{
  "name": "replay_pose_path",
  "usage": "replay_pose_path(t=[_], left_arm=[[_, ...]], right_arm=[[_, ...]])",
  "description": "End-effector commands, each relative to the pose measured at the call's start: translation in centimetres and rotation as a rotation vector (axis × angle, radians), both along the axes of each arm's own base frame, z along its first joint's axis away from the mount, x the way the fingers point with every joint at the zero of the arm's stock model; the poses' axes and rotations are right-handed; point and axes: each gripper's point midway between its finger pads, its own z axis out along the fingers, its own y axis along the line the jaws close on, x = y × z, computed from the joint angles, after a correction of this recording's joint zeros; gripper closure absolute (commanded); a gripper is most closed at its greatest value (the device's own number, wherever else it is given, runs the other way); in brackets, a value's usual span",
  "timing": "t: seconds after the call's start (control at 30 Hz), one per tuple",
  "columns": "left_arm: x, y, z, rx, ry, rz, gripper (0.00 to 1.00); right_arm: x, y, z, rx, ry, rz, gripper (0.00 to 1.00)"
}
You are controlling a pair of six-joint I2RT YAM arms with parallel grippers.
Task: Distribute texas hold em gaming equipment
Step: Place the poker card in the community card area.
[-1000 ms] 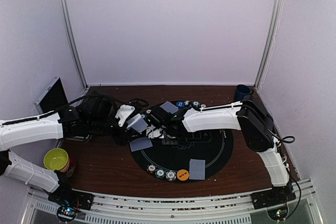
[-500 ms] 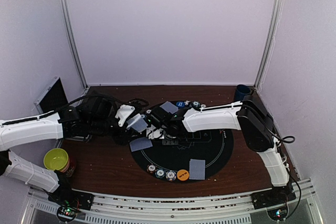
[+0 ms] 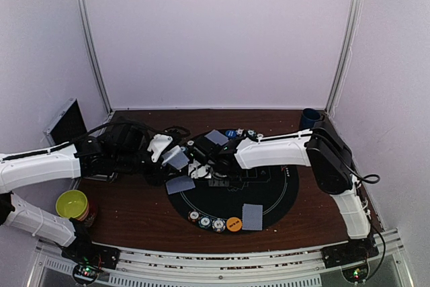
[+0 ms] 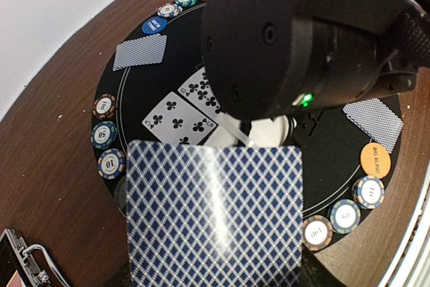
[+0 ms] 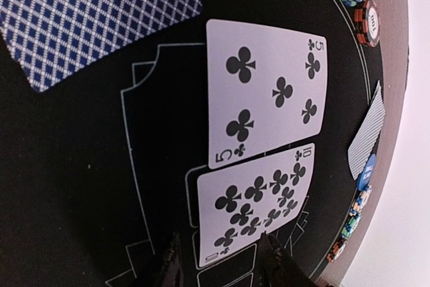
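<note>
Over the left part of the round black mat (image 3: 275, 196) on the brown table (image 3: 134, 216), your two arms meet tip to tip. Left gripper (image 3: 172, 160): closed on a blue-backed card (image 4: 215, 213), held face down above the mat's left edge. One card or a thin stack, you can't tell, since in the wrist view it hides the fingers. Right gripper (image 5: 222, 265): jaws apart, nothing in them, tips low over the end of the ten of clubs (image 5: 259, 203) nearest them. That ten lies face up on the mat, just beside the five of clubs (image 5: 269, 92). Dealt hands: face-down cards (image 3: 252, 216) at the mat's near edge, more at its left and far edges. Poker chips (image 3: 205, 221) sit in a short row along the near edge with the orange button (image 3: 234, 224) just beside them; more chips at the far edge. Handling, as a judgement: cards are light, thin, slick and springy. One lying flat on the mat offers your fingers no edge. So take the next from the blue-backed card's free short end, pinching front and back, gently enough not to bow it. Chips are stiff and small; grip across the rim, or they may roll away.
</note>
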Motion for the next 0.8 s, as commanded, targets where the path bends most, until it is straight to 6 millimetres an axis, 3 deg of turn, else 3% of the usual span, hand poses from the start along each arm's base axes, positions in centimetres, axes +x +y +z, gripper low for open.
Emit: replay_pose_path(t=[0.0, 0.13, 0.27, 0.5, 0.6, 0.77], left_arm=[[0.2, -0.2, 1.7, -0.042, -0.04, 0.001, 0.41], [0.2, -0.2, 1.8, -0.043, -0.041, 0.002, 0.41], [0.2, -0.3, 1.7, -0.044, -0.041, 0.001, 0.41], [0.3, -0.2, 1.6, -0.041, -0.039, 0.005, 0.41], [0.3, -0.2, 1.6, -0.038, -0.04, 0.006, 0.41], [0.3, -0.2, 1.5, -0.037, -0.039, 0.006, 0.41]], right_arm=[[-0.5, -0.6, 3.6, 0.076, -0.014, -0.045, 0.59], [0.4, -2.1, 4.8, 0.124, -0.025, -0.12, 0.52], [2.6, -4.5, 5.2, 0.165, -0.053, -0.225, 0.44], [7.0, -8.6, 3.6, 0.225, -0.044, -0.425, 0.34], [7.7, -9.3, 2.5, 0.235, -0.02, -0.452, 0.33], [7.3, -8.5, 1.3, 0.252, 0.032, -0.429, 0.32]])
